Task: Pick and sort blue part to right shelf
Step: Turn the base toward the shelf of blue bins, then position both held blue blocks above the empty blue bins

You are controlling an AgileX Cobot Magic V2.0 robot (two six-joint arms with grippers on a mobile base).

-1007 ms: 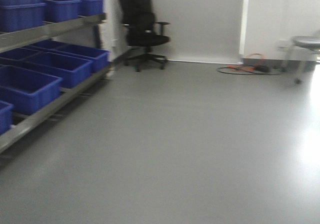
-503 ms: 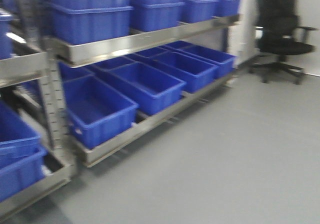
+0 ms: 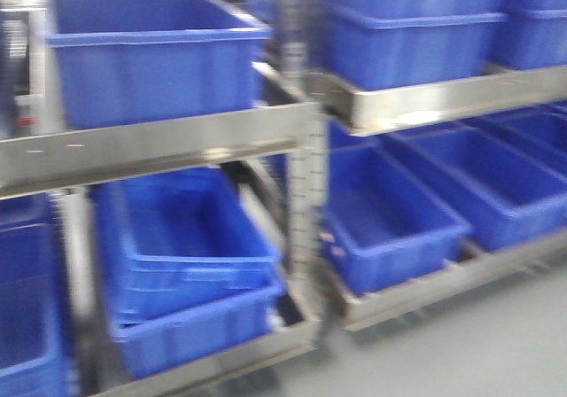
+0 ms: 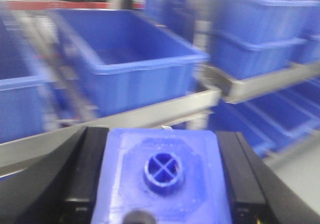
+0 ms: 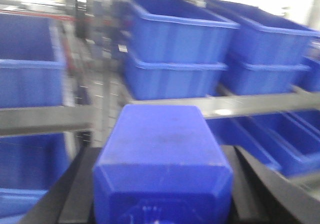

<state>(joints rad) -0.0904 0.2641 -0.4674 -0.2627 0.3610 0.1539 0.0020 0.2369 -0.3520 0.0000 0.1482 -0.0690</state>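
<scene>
In the left wrist view a square blue part (image 4: 162,176) with a round crossed socket on its face fills the space between the black fingers (image 4: 82,174) of my left gripper (image 4: 162,184), which is shut on it. In the right wrist view my right gripper (image 5: 162,184) is shut on a second blue part (image 5: 162,159), a plain block with bevelled edges, its black fingers (image 5: 247,184) pressing both sides. Neither gripper shows in the front view. Steel shelves (image 3: 177,144) with blue bins stand straight ahead, blurred.
Two shelf bays meet at a perforated steel upright (image 3: 301,211). The left bay holds a big blue bin (image 3: 151,51) on top and stacked bins (image 3: 190,264) below. The right bay carries bins (image 3: 416,47) above and tilted bins (image 3: 390,220) below. Grey floor (image 3: 496,344) lies at lower right.
The front view has swung left: open floor and an office chair a second ago, then the shelf row at an angle, now the shelves close but still at an angle.
</scene>
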